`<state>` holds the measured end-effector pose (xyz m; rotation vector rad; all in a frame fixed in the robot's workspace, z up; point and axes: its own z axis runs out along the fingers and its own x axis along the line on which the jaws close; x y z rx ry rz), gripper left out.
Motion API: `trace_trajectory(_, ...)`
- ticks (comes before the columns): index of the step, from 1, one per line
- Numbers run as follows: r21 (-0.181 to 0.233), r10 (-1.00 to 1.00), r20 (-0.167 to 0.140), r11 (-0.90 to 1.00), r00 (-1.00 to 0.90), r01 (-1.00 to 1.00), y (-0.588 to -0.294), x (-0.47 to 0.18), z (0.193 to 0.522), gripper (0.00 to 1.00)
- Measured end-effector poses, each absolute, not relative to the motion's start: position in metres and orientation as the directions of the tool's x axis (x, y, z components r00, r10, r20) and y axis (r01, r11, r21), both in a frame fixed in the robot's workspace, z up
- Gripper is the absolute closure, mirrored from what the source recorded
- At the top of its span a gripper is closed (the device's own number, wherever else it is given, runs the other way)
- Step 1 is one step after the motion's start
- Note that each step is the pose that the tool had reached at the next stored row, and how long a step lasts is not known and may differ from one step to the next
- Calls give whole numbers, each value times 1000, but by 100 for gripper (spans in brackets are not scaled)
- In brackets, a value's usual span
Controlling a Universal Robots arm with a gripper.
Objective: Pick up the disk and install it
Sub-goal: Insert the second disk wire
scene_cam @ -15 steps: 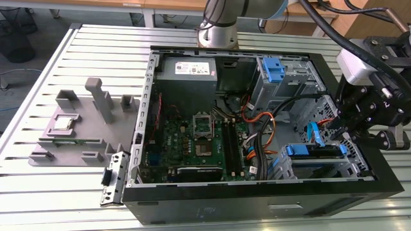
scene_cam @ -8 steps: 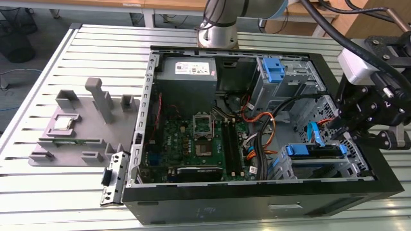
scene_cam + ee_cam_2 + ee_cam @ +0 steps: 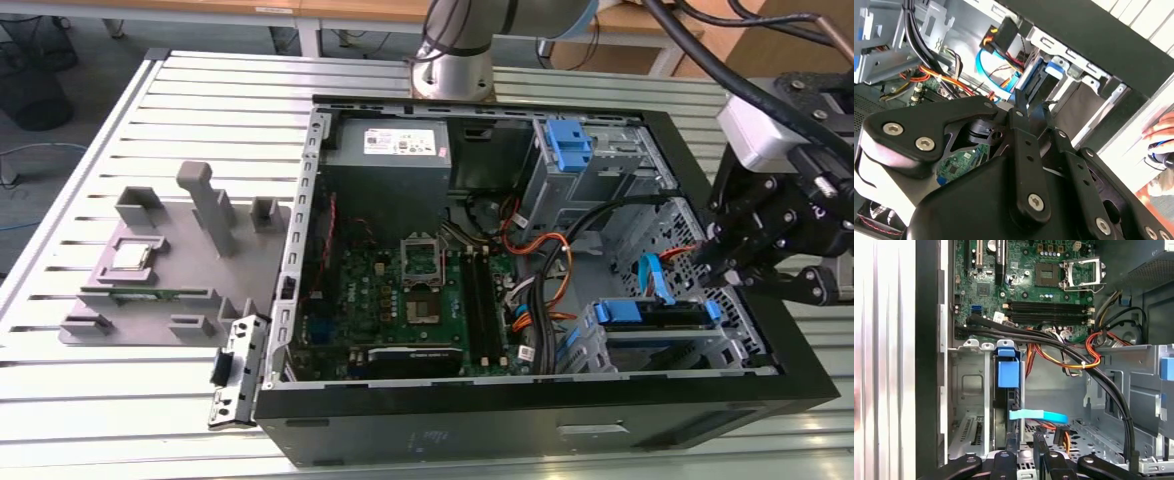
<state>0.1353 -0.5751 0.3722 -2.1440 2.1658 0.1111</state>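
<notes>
The disk (image 3: pixel 654 312) sits edge-on in the lower drive bay of the open computer case (image 3: pixel 534 410), at the exterior view's right, with its blue carrier showing. In the first wrist view the carrier's blue tab (image 3: pixel 1007 372) stands in the bay, straight ahead of my fingers. In the second wrist view the disk (image 3: pixel 1034 75) lies just past my fingertips. My gripper (image 3: pixel 727 275) hangs above the case's right edge, clear of the disk. In both wrist views the gripper (image 3: pixel 1026 452) (image 3: pixel 1026 107) has its fingers drawn close together with nothing held between them.
A grey power supply (image 3: pixel 387 145) and a separate blue bracket (image 3: pixel 567 145) occupy the case's far end. Black and orange cables (image 3: pixel 1079 357) and a blue flat cable (image 3: pixel 1039 416) cross near the bay. A grey fixture (image 3: pixel 160 270) stands on the slatted table. A person's hand (image 3: pixel 1159 135) is beside the case.
</notes>
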Motion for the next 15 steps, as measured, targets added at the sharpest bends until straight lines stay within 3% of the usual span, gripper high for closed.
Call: trace_trajectory(15,-13,-993,-116,11,-9,-1000,-533,140,368,72)
